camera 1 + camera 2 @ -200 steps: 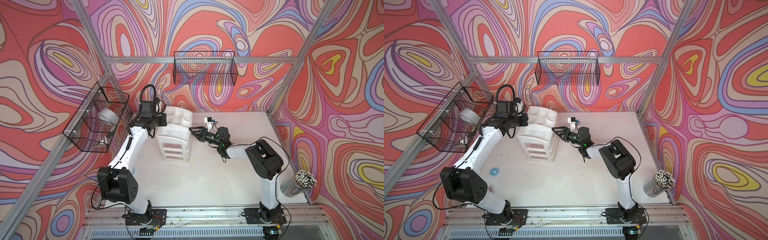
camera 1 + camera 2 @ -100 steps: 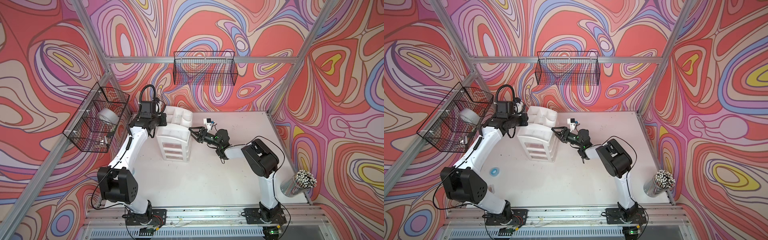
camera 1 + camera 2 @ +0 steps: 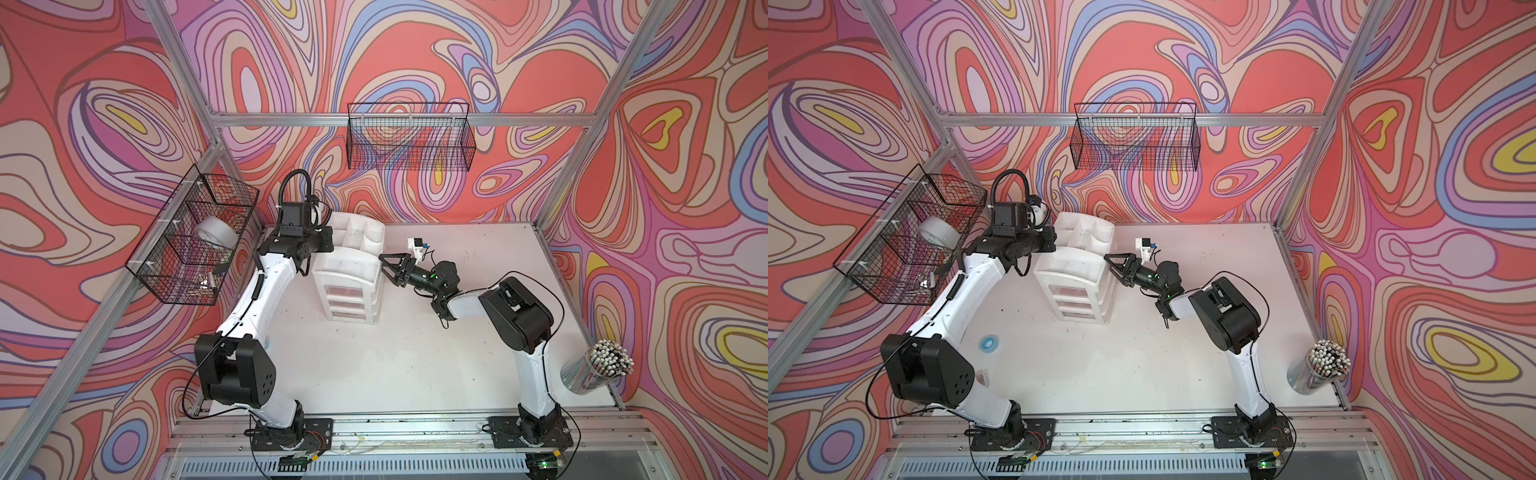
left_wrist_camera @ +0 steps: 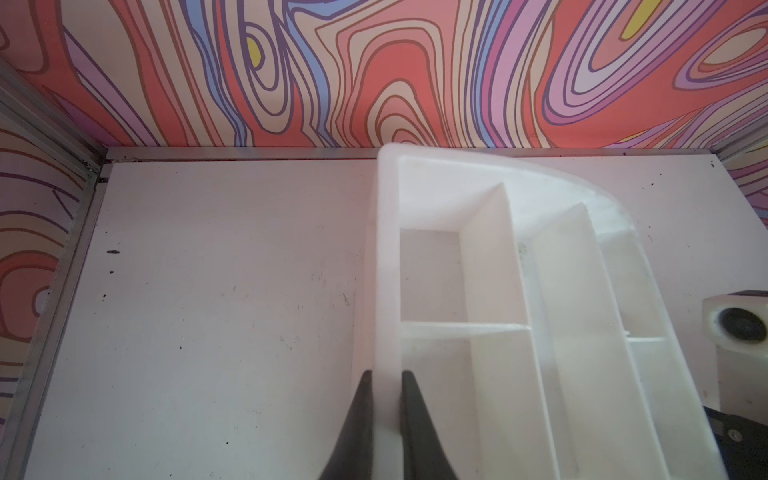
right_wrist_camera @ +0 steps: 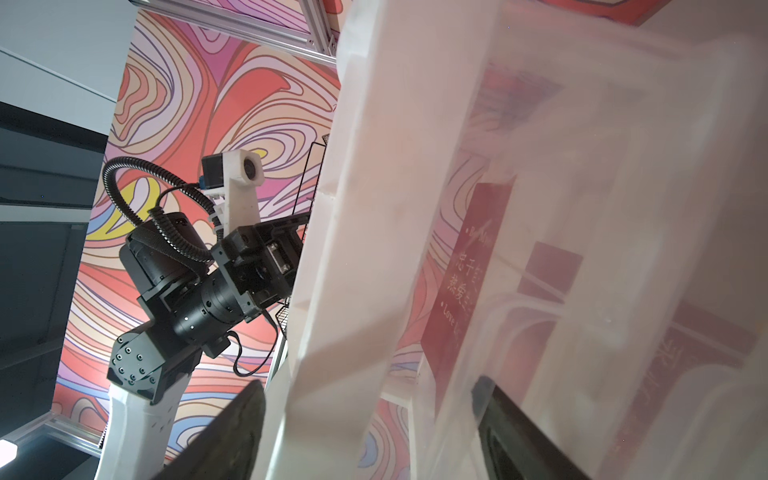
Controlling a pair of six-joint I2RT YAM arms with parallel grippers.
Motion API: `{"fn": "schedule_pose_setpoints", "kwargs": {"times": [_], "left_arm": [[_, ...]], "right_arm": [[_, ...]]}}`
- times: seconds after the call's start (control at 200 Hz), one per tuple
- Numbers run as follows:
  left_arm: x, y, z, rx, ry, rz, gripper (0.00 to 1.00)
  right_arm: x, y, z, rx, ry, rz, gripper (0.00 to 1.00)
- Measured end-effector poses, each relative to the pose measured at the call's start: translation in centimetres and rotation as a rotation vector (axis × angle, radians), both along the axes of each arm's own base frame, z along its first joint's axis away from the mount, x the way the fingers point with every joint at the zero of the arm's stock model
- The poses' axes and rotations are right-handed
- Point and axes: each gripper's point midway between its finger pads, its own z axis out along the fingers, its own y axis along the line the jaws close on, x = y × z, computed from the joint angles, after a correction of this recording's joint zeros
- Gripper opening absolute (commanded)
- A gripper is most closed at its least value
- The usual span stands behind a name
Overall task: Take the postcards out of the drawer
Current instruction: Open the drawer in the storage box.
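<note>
Our left gripper [image 4: 386, 376] pinches the unit's [image 4: 388, 249] rim; our right gripper [image 3: 385, 270] gapes around its corner. The postcards [image 5: 465, 274] just ahead seemingly lie inside shut drawers [image 3: 348, 291], none out yet.

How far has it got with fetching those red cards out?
Nothing looks done: the postcards sit inside the drawer unit, drawers seemingly shut. In hand: the left pincer pinches its top rim; the right pincer gapes open at its side. Still to do: opening a drawer, lifting the cards out.
</note>
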Motion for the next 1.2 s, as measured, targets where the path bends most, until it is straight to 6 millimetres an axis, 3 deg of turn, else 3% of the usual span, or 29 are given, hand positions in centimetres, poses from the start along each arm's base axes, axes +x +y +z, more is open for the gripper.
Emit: {"fn": "schedule_pose_setpoints", "kwargs": {"times": [0.666, 1.202], "left_arm": [[0.2, 0.6, 0.0, 0.024, -0.003, 0.03, 0.0], [0.2, 0.7, 0.0, 0.03, -0.004, 0.036, 0.0]], "right_arm": [[-0.6, -0.1, 0.3, 0.02, 0.004, 0.03, 0.73], [-0.9, -2.8, 0.4, 0.001, -0.036, -0.019, 0.72]]}}
